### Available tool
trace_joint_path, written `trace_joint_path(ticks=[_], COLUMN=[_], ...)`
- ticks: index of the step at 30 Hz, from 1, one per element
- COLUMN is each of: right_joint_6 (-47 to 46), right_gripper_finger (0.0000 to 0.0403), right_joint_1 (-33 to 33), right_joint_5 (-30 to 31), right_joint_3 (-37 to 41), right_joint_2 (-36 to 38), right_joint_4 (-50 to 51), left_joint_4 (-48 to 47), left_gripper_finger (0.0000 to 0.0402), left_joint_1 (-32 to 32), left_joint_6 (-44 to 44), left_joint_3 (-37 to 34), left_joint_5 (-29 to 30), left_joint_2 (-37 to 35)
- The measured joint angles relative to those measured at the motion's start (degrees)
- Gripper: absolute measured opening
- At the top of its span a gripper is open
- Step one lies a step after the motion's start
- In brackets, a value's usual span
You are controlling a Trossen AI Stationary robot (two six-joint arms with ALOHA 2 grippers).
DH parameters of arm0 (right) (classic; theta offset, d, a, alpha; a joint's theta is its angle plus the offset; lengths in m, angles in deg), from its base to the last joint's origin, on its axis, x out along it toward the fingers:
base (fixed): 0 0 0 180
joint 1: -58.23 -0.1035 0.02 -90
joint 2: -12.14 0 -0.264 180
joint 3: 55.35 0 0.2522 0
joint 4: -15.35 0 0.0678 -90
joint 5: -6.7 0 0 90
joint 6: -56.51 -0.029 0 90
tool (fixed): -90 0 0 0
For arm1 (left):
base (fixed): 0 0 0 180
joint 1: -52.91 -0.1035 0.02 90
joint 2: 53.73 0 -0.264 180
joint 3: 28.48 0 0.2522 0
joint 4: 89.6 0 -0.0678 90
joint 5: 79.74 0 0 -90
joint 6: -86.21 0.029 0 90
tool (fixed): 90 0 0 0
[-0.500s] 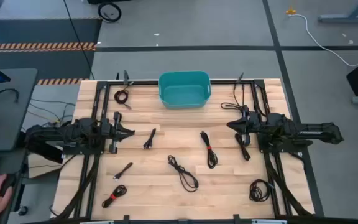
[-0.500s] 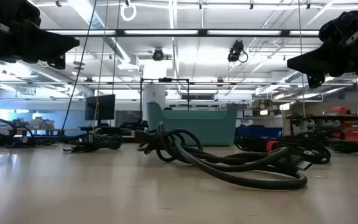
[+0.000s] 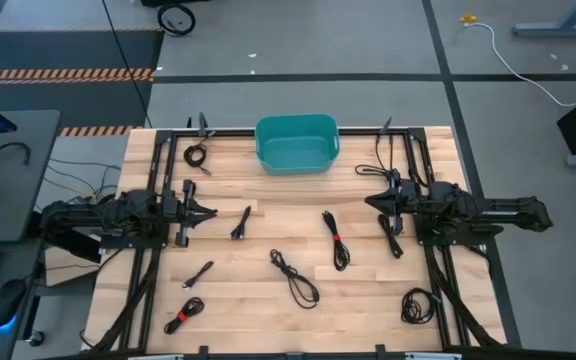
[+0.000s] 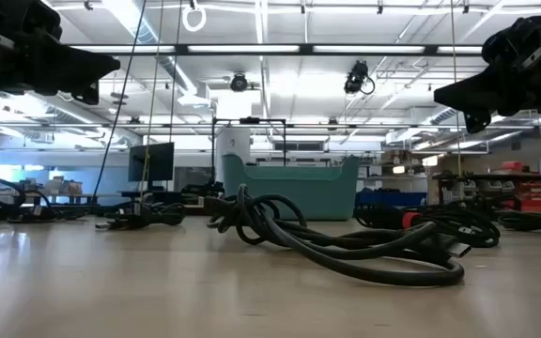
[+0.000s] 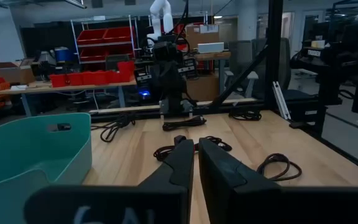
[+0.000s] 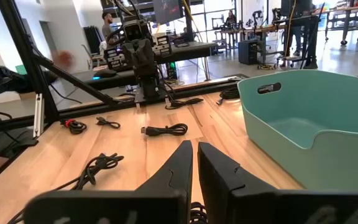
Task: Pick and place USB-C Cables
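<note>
Both claws are pressed together and empty: the left claw [image 3: 211, 213] and right claw [image 3: 370, 203] hover level above the desk [image 3: 268, 320], apparently parked before any pick. The USB-C Cables [image 3: 335, 240] lie scattered between them, near the teal bin [image 3: 297, 143], their likely destination.

Looks straight down on the whole table [image 3: 268, 290] from overhead. Peers level across it from tabletop height, close to a cable. Face each other from opposite wrists, sharing the teal bin [image 5: 23, 149].
</note>
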Motion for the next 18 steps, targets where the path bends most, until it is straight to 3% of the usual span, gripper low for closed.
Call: trace_joint_path(ticks=[18], right_joint_6=[0.00], right_gripper_finger=[0.0030], right_joint_1=[0.01], right_joint_5=[0.00], right_joint_3=[0.01], right_joint_2=[0.00], right_joint_4=[0.00], left_joint_4=[0.00], left_gripper_finger=[0.0032], left_joint_1=[0.02], left_joint_6=[0.00], left_joint_3=[0.00], left_joint_5=[-0.01], left_joint_2=[0.01])
